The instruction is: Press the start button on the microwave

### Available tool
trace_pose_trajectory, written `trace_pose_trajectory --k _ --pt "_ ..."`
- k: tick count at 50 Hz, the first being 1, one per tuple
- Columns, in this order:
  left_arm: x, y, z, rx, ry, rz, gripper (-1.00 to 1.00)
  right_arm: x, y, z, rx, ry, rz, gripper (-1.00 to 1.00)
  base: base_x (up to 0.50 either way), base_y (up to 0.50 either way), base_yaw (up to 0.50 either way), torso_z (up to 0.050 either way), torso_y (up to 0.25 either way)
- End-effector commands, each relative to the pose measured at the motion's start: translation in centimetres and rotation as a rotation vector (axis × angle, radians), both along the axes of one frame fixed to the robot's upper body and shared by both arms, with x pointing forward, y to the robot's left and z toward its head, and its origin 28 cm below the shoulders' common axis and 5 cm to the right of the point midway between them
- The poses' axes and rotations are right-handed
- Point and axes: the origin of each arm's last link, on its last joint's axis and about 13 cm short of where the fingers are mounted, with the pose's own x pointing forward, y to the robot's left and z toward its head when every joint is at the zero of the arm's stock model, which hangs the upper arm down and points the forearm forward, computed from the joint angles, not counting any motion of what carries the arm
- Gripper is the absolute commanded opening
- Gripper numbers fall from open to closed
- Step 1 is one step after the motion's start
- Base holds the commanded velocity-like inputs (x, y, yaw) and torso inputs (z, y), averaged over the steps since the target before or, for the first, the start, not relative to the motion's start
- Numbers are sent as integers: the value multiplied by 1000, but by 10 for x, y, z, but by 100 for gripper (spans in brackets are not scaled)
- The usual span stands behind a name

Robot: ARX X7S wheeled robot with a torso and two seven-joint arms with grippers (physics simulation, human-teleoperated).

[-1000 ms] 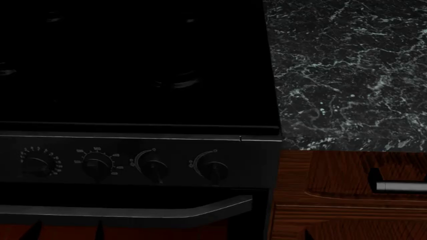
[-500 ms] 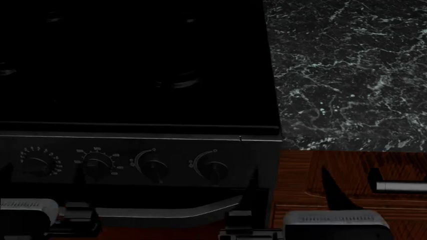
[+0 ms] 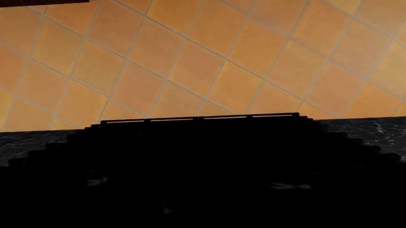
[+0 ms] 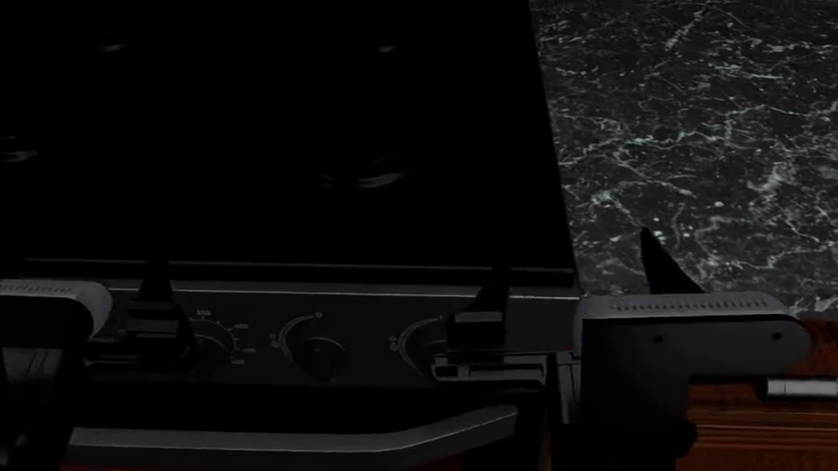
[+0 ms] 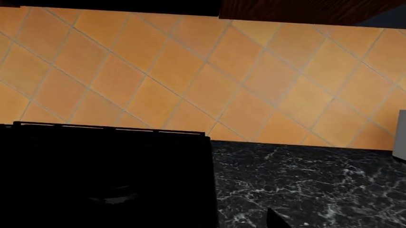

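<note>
You've got a black stove filling the left of the head view, its knobs along the lower front. A dark marble counter sits upper right. Orange wall tiles fill about the upper half of both wrist views.

Dim head view, brightly lit wrist views.

Very dark over the stove, its top nearly pure black with only faint glints on the burners; knobs below it barely readable. Slightly brighter right of the stove, white veins standing out on the marble counter. Evenly and warmly lit on the orange tiled wall behind the stove, without glare or cast shadows. Sharp rendering throughout, stepped jagged edges along a black silhouette in the left wrist view.
</note>
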Motion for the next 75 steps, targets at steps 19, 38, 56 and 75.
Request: trace_pose_trajectory --k 19,38,56,75 --pt "1 1 3 1 0 -4 100 1 4 6 49 -8 61 100 480 -1 0 0 0" --pt "1 1 2 -9 2 -1 100 -1 5 3 49 -9 81 100 496 -196 0 0 1" --pt "0 -1 3 -17 12 -8 100 -2 6 4 44 -18 78 100 283 74 0 0 0" --pt "1 -1 2 -16 -5 -14 100 -28 16 52 -39 -191 49 100 2 0 0 0 0"
